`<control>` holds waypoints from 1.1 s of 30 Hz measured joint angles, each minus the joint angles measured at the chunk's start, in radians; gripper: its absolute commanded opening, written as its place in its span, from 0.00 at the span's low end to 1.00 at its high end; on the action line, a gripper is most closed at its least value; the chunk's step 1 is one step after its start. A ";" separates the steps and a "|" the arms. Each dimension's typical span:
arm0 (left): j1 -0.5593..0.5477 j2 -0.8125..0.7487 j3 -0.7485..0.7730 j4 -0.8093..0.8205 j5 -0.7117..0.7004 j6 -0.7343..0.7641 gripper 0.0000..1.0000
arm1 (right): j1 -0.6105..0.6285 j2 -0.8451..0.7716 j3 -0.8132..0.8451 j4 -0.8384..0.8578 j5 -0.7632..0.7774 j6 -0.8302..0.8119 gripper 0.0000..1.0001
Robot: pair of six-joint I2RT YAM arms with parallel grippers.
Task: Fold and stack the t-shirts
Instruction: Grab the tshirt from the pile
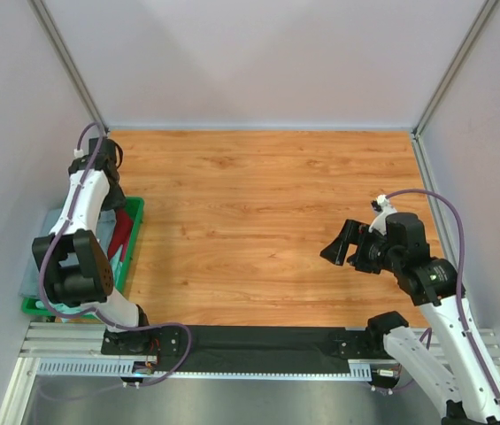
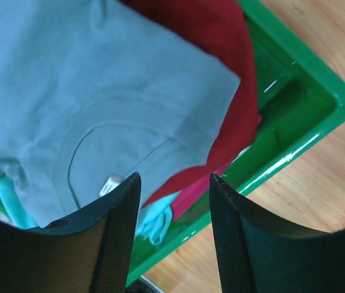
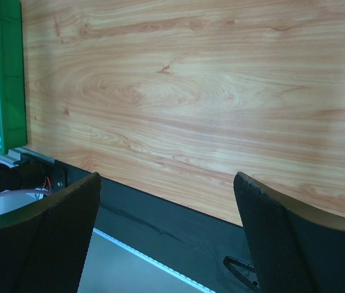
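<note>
The t-shirts lie bunched in a green plastic bin (image 2: 306,122) at the table's left edge. The slate grey-blue shirt (image 2: 99,91) lies on top, its collar and a small label showing. The dark red shirt (image 2: 227,43) lies under it, and a bit of the mint-green one (image 2: 157,220) pokes out at the bin's edge. My left gripper (image 2: 175,183) is open and empty, hovering above the bin (image 1: 134,232); in the top view it (image 1: 111,168) sits over the bin's far end. My right gripper (image 1: 342,243) is open and empty above the bare table (image 3: 221,91).
The wooden table (image 1: 267,221) spans the middle. Grey walls close in the far side and both flanks. A black strip (image 1: 267,341) and a metal rail run along the near edge by the arm bases. The bin also shows in the right wrist view (image 3: 7,73).
</note>
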 measured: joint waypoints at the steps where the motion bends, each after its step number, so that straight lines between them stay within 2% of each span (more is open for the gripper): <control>1: 0.006 0.020 0.006 0.015 0.012 0.016 0.57 | 0.002 -0.002 0.000 0.000 0.005 -0.004 0.91; 6: 0.010 0.106 0.026 0.091 0.082 0.069 0.57 | 0.002 -0.002 0.000 -0.001 0.010 -0.018 0.91; 9: 0.009 0.150 0.040 0.102 0.098 0.079 0.46 | 0.002 0.001 0.007 -0.008 0.019 -0.024 0.91; 10: 0.010 0.171 0.051 0.099 0.097 0.083 0.37 | 0.002 0.005 0.013 -0.013 0.024 -0.025 0.91; 12: 0.010 0.212 0.071 0.097 0.089 0.079 0.26 | 0.003 0.015 0.027 -0.024 0.032 -0.029 0.90; 13: 0.010 0.226 0.073 0.097 0.082 0.076 0.14 | 0.003 0.023 0.036 -0.029 0.034 -0.031 0.90; 18: 0.010 0.235 0.072 0.075 0.052 0.056 0.09 | 0.003 0.052 0.068 -0.053 0.044 -0.034 0.90; 20: 0.010 0.233 0.072 0.072 0.043 0.051 0.00 | 0.003 0.061 0.075 -0.060 0.045 -0.034 0.89; 27: 0.011 0.202 0.068 0.060 0.028 0.041 0.00 | 0.003 0.070 0.094 -0.074 0.044 -0.035 0.88; 31: 0.011 0.086 0.067 0.033 0.042 0.008 0.00 | 0.003 0.080 0.094 -0.085 0.040 -0.033 0.86; 33: 0.006 -0.021 0.067 0.026 0.069 -0.031 0.00 | 0.005 0.094 0.094 -0.089 0.031 -0.030 0.85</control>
